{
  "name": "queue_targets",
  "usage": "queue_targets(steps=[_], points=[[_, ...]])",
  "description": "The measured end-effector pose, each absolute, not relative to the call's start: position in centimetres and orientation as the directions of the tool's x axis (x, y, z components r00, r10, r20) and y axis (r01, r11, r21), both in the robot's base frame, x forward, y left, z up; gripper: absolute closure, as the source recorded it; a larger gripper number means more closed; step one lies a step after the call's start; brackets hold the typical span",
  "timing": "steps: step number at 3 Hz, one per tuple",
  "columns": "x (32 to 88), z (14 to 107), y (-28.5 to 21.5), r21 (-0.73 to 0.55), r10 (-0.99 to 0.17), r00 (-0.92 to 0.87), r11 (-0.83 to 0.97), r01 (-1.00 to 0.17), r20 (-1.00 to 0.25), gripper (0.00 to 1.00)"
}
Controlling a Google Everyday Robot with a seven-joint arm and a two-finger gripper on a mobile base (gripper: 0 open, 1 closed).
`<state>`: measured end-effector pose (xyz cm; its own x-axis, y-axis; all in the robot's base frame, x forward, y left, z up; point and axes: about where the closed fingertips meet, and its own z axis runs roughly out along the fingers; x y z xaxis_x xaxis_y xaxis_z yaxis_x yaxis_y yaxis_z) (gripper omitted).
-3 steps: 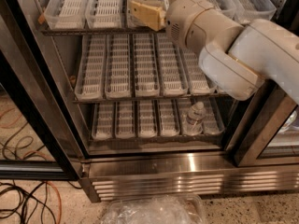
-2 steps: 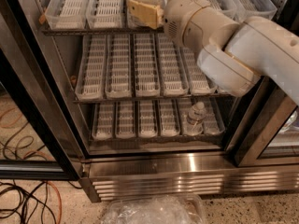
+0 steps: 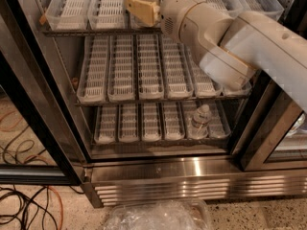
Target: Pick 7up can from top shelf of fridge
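Fridge (image 3: 192, 170) | spotted gripper (image 3: 139, 6) at 12 o'clock over top shelf (image 3: 76, 7) | could not tell grip | noted water bottle (image 3: 200, 120) at 5 o'clock

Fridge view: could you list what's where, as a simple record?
fridge: large stainless steel cooler
top shelf: white slotted plastic lane trays
gripper: beige, on thick white arm, at the top shelf
7up can: not visible
water bottle: clear plastic, upright on lowest rack
floor: crumpled clear plastic bag, loose cables
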<state>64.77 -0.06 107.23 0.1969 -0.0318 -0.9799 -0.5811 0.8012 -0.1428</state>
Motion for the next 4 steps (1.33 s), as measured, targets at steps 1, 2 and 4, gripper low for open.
queue_targets(steps=[1, 2, 4], points=[[66.49, 107.4, 0.59, -0.139, -0.026, 0.198, 0.799, -0.585, -0.98, 0.32], [66.98, 107.48, 0.74, -0.137, -0.024, 0.198, 0.8, -0.585, -0.98, 0.3], [66.86, 107.51, 0.69, -0.137, -0.024, 0.198, 0.8, -0.585, -0.98, 0.67]])
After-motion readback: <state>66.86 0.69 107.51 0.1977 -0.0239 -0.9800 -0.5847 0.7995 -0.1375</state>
